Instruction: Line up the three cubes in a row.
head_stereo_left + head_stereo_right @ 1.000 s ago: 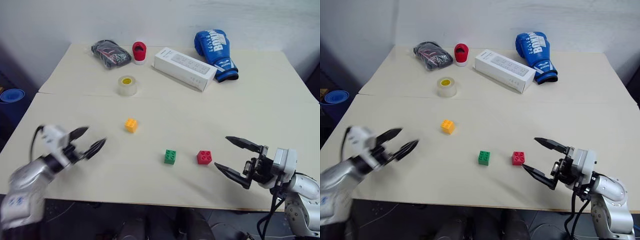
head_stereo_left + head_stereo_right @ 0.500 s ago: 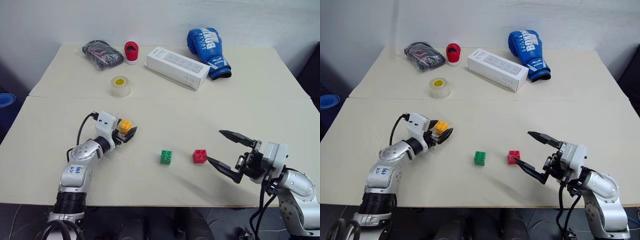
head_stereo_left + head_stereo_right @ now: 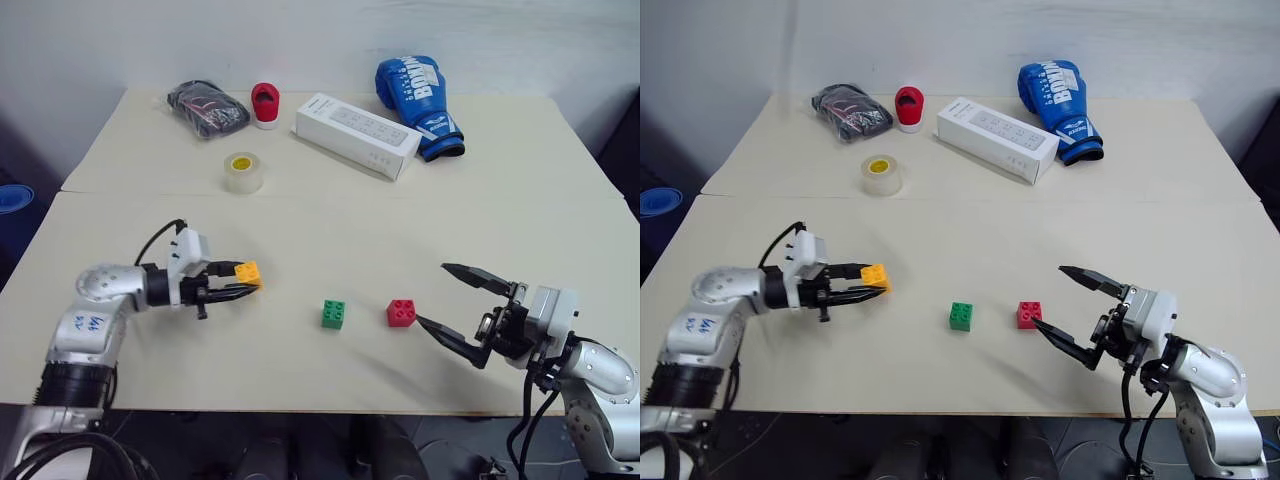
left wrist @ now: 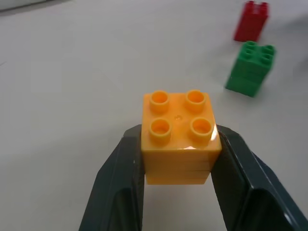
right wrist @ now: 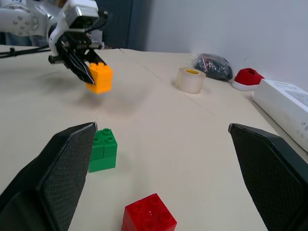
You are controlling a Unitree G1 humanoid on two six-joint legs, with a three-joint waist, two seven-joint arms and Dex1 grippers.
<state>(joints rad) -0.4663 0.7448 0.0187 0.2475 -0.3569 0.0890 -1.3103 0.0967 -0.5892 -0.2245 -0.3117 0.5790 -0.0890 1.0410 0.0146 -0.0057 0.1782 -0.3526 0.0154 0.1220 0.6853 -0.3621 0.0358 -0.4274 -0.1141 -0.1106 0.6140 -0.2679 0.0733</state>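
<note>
We see the left gripper (image 3: 243, 283) clenched on the orange-yellow cube (image 3: 248, 272); the green cube (image 3: 334, 314) and red cube (image 3: 401, 313) sit beyond its tips, near our released right gripper (image 3: 447, 296).

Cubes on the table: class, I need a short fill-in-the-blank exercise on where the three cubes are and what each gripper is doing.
1. The left gripper is shut on the ____ cube.
2. The right gripper has its fingers ____.
3. The cube standing between the other two is ____.
4. The cube nearest the right gripper is ____.

Missing words: orange-yellow; open; green; red
</note>
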